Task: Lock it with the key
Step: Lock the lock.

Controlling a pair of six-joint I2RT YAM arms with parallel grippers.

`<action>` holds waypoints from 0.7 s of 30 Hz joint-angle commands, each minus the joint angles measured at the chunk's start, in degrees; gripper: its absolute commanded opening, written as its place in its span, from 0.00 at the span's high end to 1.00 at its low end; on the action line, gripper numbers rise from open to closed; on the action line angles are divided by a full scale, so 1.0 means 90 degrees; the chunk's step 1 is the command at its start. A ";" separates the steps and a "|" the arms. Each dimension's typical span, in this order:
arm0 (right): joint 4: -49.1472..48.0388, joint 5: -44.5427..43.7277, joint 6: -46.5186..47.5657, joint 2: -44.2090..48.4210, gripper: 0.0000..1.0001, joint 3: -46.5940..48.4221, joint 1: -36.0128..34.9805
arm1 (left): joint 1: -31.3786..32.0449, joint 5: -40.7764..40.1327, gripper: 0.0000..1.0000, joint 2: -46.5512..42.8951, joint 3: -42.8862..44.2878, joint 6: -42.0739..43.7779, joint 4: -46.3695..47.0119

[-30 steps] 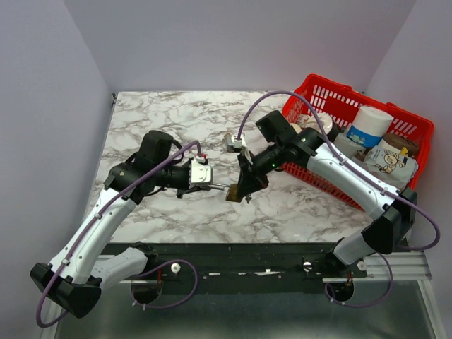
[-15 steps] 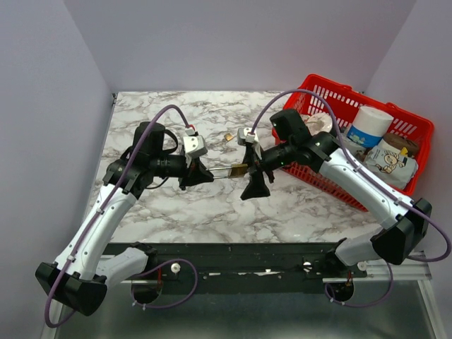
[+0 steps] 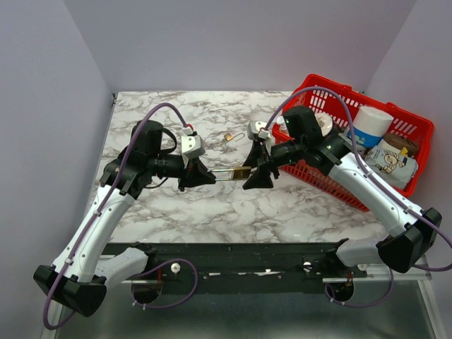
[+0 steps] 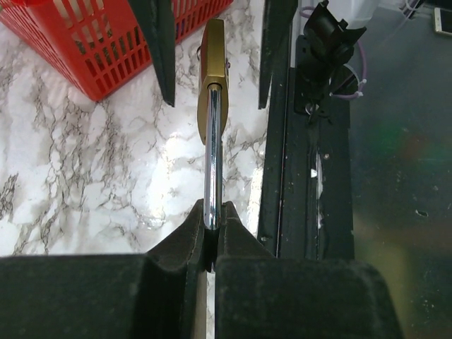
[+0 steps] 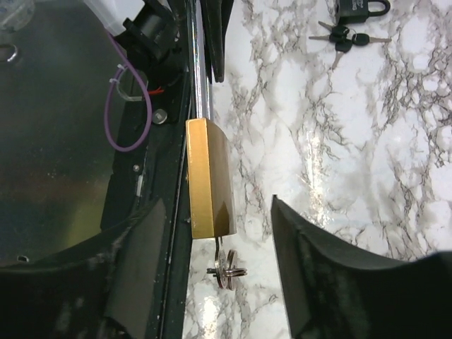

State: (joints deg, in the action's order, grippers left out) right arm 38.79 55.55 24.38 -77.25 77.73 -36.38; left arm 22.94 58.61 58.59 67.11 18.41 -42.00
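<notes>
Overhead, grips the padlock [image 3: 241,171] by the far end of its long chrome shackle [image 3: 222,174] with the left pincer [image 3: 205,175], clamped shut on the bar. Carries the brass body [image 3: 242,171] out ahead of that pincer, off the table [image 3: 176,113], right up at the mouth of the right pincer [image 3: 256,178]. Leaves a second padlock [image 3: 230,136] lying on the marble beyond both pincers, and a red basket [image 3: 395,120] behind the right one.

From the left wrist, shows the shackle [image 4: 212,155] pinched between closed pads [image 4: 191,233] and running straight ahead to the brass body [image 4: 214,49], with one of the right pincer's fingers [image 4: 159,42] on either side, apart from it.

From the right wrist, confirms the right pincer [image 5: 217,205] spread wide and gripping nothing: brass body [image 5: 208,176] between the fingers, touching neither as far as can be told. Finds the key [image 5: 219,248] seated in the end of the body nearest this pincer's palm, ring [image 5: 227,270] dangling.

Probably handles as dense, rigid metal: heavy for its size, slippery on the chrome, prone to swivel about the thin bar under any twisting load. Calls for a pinch on the flat key head, not the loose ring, and a gentle turn against the brace at the shackle; risks bending the key or slipping off otherwise.
</notes>
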 commanded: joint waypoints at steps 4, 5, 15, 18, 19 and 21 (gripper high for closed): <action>-0.0228 0.0371 0.0151 0.0039 0.43 -0.0053 -0.0079 | -0.0010 0.0471 1.00 -0.0133 0.0151 -0.0726 0.0974; -0.0169 0.0361 0.0152 0.0039 0.48 -0.0043 -0.0088 | -0.0019 0.0403 1.00 -0.0123 0.0131 -0.0786 0.1130; -0.0325 0.0566 -0.0101 0.0009 0.99 0.0015 -0.0186 | 0.0000 0.0285 1.00 -0.0055 0.0043 -0.0903 0.1287; -0.0481 0.0566 -0.0248 -0.0010 0.99 0.0015 -0.0215 | 0.0068 0.0323 1.00 -0.0025 -0.0005 -0.1088 0.1443; -0.0539 0.0566 -0.0335 -0.0010 0.99 0.0006 -0.0225 | 0.0146 0.0314 1.00 -0.0025 -0.0073 -0.1137 0.1502; -0.0657 0.0595 -0.0385 -0.0039 0.99 0.0044 -0.0264 | 0.0244 0.0236 1.00 -0.0035 -0.0181 -0.1284 0.1755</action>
State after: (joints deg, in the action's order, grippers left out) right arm 37.32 57.76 22.92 -77.25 77.71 -36.80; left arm 23.20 60.07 58.61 66.85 10.35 -36.67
